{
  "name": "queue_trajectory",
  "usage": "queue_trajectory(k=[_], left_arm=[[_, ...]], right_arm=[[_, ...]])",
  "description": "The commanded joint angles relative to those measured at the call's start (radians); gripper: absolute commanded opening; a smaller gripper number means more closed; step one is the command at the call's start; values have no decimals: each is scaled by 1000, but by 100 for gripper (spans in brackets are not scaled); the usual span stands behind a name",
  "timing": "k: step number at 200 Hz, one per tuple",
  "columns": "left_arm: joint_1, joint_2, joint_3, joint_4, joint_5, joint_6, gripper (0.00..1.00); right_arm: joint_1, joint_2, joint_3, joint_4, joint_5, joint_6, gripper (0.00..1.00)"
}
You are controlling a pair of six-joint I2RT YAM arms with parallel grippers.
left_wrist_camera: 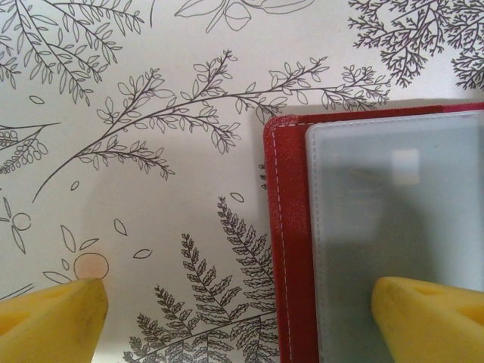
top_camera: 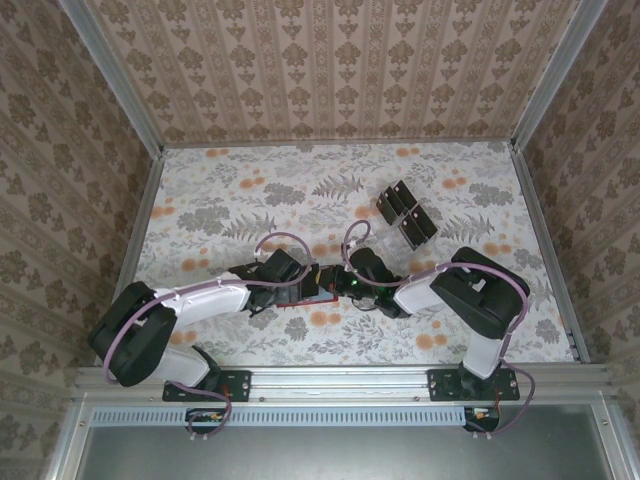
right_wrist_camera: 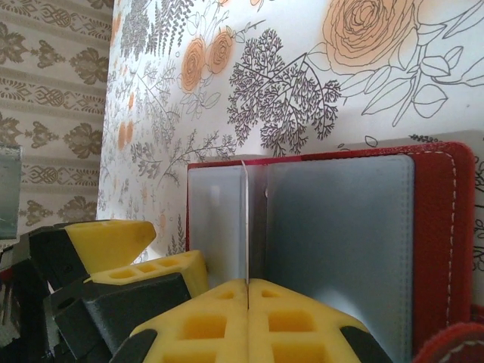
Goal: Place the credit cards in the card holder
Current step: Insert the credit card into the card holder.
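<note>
Our left tool [left_wrist_camera: 238, 299] gapes wide over the open card holder [left_wrist_camera: 291, 227], which lies at 6 o'clock on the counter [top_camera: 220, 200]. Our right tool [right_wrist_camera: 247, 291] pinches its thin clear sleeve [right_wrist_camera: 246, 219]. The credit cards [top_camera: 405, 215], at 1 o'clock, look light, stiff and slick, so we would grip their edges.

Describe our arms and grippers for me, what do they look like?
The left arm and right arm match: white links, black joint housings, looping mauve cables. The left gripper and right gripper have chunky yellow fingers; the right's show square recesses.
</note>
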Motion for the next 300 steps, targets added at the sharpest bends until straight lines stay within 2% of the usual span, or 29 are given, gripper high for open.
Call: queue_trajectory(k=[1,145,300], left_arm=[[-3,11,-33,-70,-22,-10,99],[-4,8,-35,-74,-25,-8,99],[-3,8,-37,-70,-22,-9,99]], right_arm=[[6,17,-20,39,-12,12,0],[1,21,-62,62,18,20,0],[-4,74,-9,65,29,8,0]])
